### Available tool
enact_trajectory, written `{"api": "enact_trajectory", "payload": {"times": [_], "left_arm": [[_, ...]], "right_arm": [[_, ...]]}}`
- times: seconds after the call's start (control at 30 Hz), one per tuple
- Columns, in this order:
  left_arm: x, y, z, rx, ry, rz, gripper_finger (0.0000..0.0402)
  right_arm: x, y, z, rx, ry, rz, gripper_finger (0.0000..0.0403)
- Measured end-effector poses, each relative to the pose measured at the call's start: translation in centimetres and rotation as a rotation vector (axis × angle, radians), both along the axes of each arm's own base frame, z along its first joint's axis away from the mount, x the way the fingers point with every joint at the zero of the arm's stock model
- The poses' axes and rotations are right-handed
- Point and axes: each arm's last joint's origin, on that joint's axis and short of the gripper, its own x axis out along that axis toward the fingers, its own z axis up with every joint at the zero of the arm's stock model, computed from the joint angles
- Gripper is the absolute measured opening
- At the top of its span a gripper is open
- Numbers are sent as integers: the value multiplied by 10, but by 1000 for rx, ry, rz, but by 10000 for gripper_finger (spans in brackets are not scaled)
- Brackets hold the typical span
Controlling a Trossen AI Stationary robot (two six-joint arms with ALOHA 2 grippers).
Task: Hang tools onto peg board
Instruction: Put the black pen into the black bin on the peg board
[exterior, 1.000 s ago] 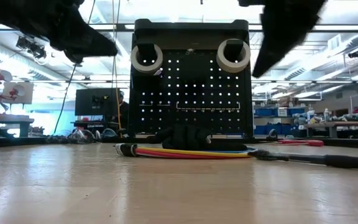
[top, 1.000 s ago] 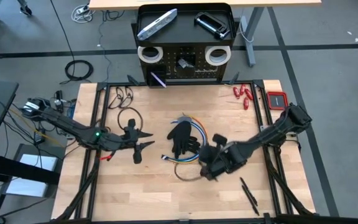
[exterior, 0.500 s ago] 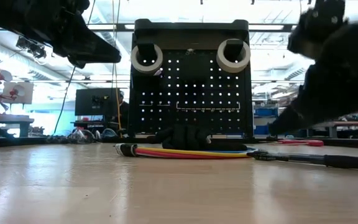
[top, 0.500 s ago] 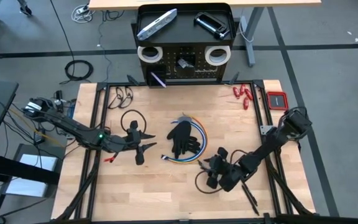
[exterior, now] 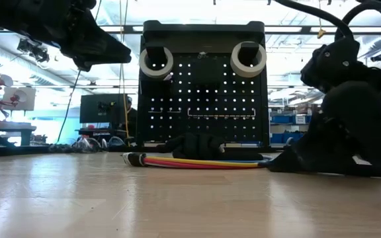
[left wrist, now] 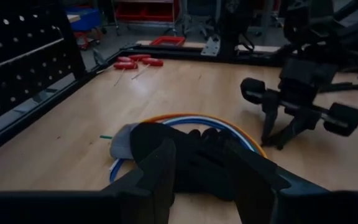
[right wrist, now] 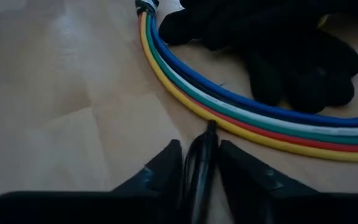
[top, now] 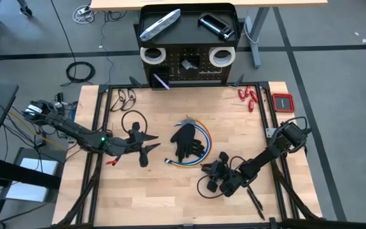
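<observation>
the right end effector (top: 213, 181) lies low on the near right of the wooden worktop (top: 170, 197), its arm stretched flat from the right edge. its fingers (right wrist: 166, 168) are nearly closed around a thin black pen-like tool, just short of the bundle of coloured cables (right wrist: 229, 109) and black glove (top: 186, 141). the left end effector (top: 146, 149) hovers left of the glove, fingers part open, holding nothing. at the far edge stands the peg board (top: 188, 67), two white tape rolls (top: 152, 55) hung on it, a silver-grey flat bar (top: 160, 24) and black clamp (top: 216, 24) in its top tray. red-handled tools (top: 248, 97) lie at the far right.
</observation>
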Motion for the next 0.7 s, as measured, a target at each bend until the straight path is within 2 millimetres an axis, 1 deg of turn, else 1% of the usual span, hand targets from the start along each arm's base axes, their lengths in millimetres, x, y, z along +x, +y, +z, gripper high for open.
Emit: {"api": "enact_trajectory", "payload": {"times": [0.1, 0.13, 0.23, 0.27, 0.33, 0.4, 0.47, 0.53, 0.6, 0.7], "left_arm": [[0, 0, 1, -3, -9, 1, 145], [1, 0, 2, -8, -20, -1, 145], [1, -2, 3, -27, -30, -56, 145], [2, -3, 3, -34, -31, -76, 145], [2, -4, 3, -41, -33, -100, 145], [4, -5, 0, -39, -20, -110, 145], [6, -5, -3, -36, -13, -110, 145], [10, -6, -5, -16, -12, -112, 145], [11, -7, -8, 13, 5, -98, 145], [11, -3, -4, 51, -20, -39, 145]], "right_arm": [[0, -1, 0, -23, 13, 10, 62], [0, -1, 0, -29, 14, 15, 56], [1, -1, 3, -29, 7, 26, 56], [3, -2, 6, -23, 8, 35, 56], [7, -4, 19, -13, 9, 73, 56], [13, -7, 36, -35, 15, 119, 56], [26, -10, 67, -62, -61, 140, 56], [36, -17, 98, -111, -133, 144, 56], [44, -31, 118, -189, -138, 140, 56], [60, -55, 155, -281, -185, 95, 56]]}}
